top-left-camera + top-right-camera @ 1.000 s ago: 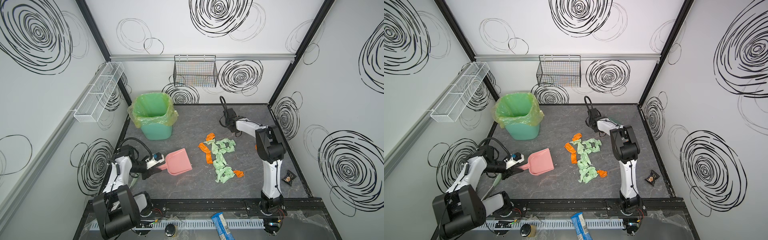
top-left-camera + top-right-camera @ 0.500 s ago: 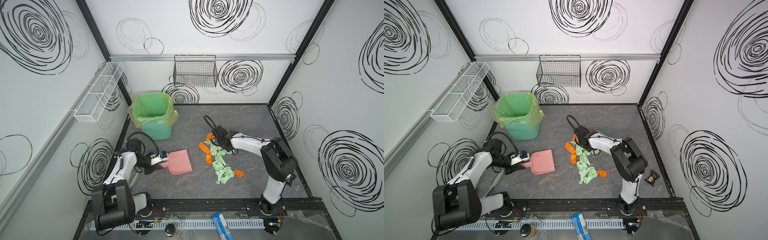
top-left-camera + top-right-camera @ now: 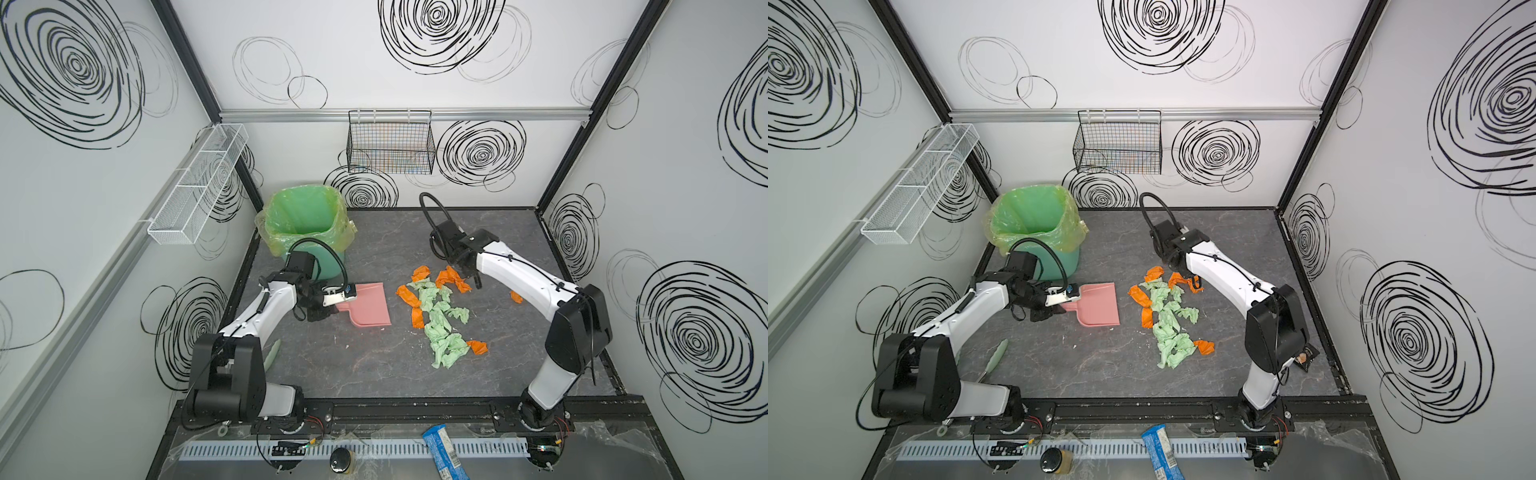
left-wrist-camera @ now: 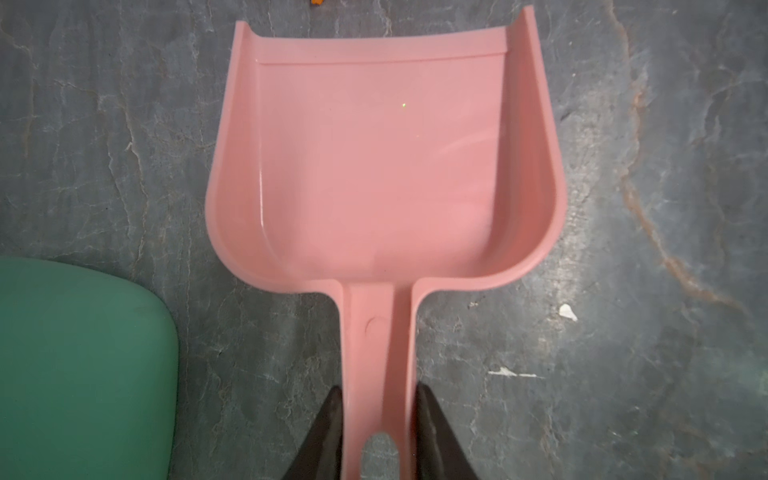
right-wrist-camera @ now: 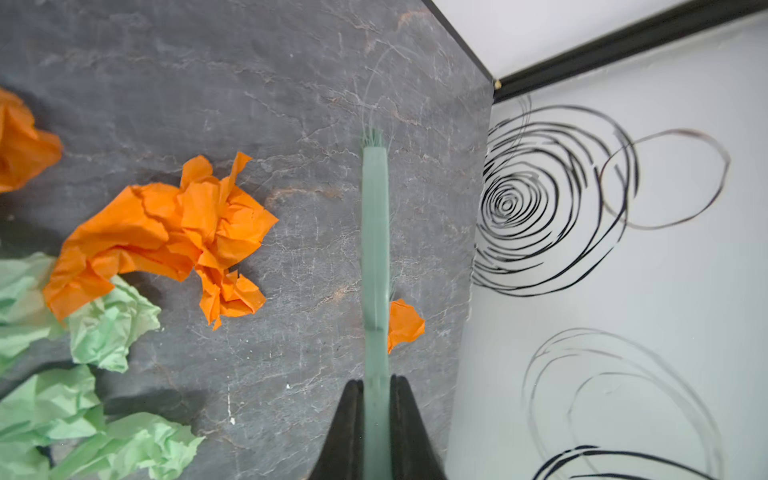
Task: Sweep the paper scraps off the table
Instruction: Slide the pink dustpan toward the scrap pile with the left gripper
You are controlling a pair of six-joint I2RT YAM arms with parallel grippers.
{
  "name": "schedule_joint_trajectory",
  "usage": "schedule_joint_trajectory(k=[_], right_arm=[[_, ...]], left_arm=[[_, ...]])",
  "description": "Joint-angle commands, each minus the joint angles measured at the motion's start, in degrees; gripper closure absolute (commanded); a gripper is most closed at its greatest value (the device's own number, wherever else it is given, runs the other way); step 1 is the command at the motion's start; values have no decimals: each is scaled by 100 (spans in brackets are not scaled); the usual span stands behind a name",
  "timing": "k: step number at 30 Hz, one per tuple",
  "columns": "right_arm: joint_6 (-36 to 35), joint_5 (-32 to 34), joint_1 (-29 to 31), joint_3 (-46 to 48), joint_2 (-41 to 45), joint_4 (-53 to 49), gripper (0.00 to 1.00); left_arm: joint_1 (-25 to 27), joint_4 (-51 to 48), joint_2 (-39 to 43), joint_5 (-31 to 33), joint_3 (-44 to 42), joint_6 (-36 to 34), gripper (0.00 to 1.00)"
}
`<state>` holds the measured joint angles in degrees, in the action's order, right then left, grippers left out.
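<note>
Orange and pale green paper scraps (image 3: pixel 440 316) (image 3: pixel 1169 320) lie bunched in the middle of the dark grey table (image 3: pixel 374 365). One small orange scrap (image 3: pixel 516 296) (image 5: pixel 405 324) lies apart, beside the teal hand brush (image 5: pixel 375 249). My right gripper (image 5: pixel 376 380) (image 3: pixel 465 266) is shut on the brush handle, just behind the pile near the right wall. Left of the pile, my left gripper (image 4: pixel 378 390) (image 3: pixel 328 309) is shut on the handle of the pink dustpan (image 4: pixel 382 166) (image 3: pixel 370 305). The pan lies flat and empty with its mouth toward the scraps.
A teal bin with a green liner (image 3: pixel 307 224) (image 4: pixel 83 365) stands at the back left, close to the dustpan. A pale green stick-like thing (image 3: pixel 996 355) lies near the left arm's base. The right wall (image 5: pixel 582 291) is close to the brush. A dark packet (image 3: pixel 1306 355) lies at the right edge.
My right arm swung left over the back of the pile with the brush, then came back to the right. My left arm moved the dustpan slightly right and toward the back.
</note>
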<state>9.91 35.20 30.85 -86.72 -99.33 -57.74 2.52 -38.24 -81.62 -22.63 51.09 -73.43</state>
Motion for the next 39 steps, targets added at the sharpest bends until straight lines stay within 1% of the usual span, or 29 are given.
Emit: schedule_joint_trajectory(k=[1, 4, 7, 12, 22, 27, 34, 39], right_arm=[[816, -701, -260, 75, 15, -643, 100], [732, -1051, -346, 322, -84, -494, 100], [996, -1165, -391, 402, -220, -457, 100], [1137, -1539, -279, 452, -297, -372, 100], [1249, -1895, 282, 381, -658, -370, 100], [1290, -2049, 683, 258, -932, -336, 100], [1416, -2261, 1288, -131, -1176, -445, 100], [1522, -2416, 1600, -372, -1260, -476, 100]], left_arm=[[96, 151, -233, 136, 266, 169, 100], [199, 98, -466, 115, 428, 178, 100], [290, 87, -666, 101, 563, 232, 100], [497, 241, -869, 185, 591, 347, 100], [950, 611, -1237, 367, 623, 590, 100], [1154, 698, -1416, 452, 768, 716, 100], [1394, 741, -1637, 505, 1008, 888, 100], [1574, 812, -1651, 497, 1026, 1005, 100]])
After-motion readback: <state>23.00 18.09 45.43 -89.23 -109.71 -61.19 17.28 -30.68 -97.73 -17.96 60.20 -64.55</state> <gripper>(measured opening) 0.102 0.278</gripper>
